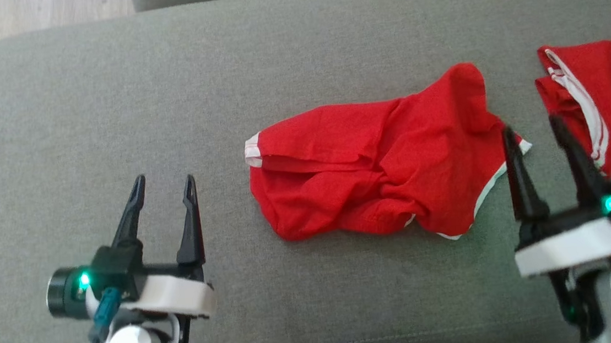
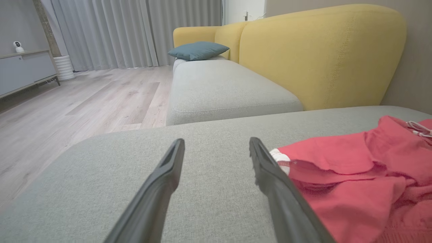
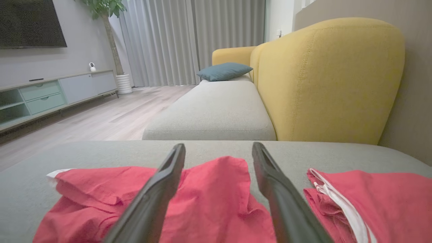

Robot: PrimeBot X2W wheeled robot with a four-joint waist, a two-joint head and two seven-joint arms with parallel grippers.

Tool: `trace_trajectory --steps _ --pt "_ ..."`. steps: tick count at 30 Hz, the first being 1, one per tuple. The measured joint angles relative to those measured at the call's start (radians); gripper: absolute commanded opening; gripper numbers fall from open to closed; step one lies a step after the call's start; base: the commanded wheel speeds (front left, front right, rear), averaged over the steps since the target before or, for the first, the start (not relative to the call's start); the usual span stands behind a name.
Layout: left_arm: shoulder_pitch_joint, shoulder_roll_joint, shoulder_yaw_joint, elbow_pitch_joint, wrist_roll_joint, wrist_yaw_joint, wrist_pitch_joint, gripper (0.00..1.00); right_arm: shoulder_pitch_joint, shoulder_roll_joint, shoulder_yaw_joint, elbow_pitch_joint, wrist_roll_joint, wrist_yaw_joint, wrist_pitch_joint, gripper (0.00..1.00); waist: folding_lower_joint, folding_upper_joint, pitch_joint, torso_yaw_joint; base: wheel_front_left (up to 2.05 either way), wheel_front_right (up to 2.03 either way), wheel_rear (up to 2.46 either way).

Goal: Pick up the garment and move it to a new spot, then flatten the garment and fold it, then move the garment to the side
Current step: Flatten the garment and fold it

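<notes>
Garment [image 1: 378, 176] is lying crumpled on the cushion [image 1: 111, 100]. Left gripper [image 1: 165, 178] and right gripper [image 1: 530, 125] are standing spread, empty, the right beside its hem. Flattening is calling for pinching opposite edges and drawing outward evenly.

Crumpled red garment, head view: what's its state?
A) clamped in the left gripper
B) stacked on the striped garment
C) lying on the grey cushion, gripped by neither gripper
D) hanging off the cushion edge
C: the crumpled red garment lies on the grey cushion. The left gripper is open, well clear of it, and the right gripper is open at its edge, not closed on the cloth.
</notes>
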Motion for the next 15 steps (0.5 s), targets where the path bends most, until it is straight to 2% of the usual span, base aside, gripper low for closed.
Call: trace_trajectory --steps 5,15 --pt "0.021 0.003 0.0 0.0 -0.004 0.001 0.0 1.0 0.07 0.026 -0.001 -0.062 -0.001 0.0 0.035 1.0 0.0 0.0 -0.015 -0.004 0.0 0.0 0.0" --pt "0.021 0.005 -0.002 -0.002 -0.005 0.008 0.0 1.0 0.084 0.043 -0.014 -0.102 -0.009 0.0 0.06 1.0 0.0 0.0 -0.02 -0.005 0.0 0.0 0.0"
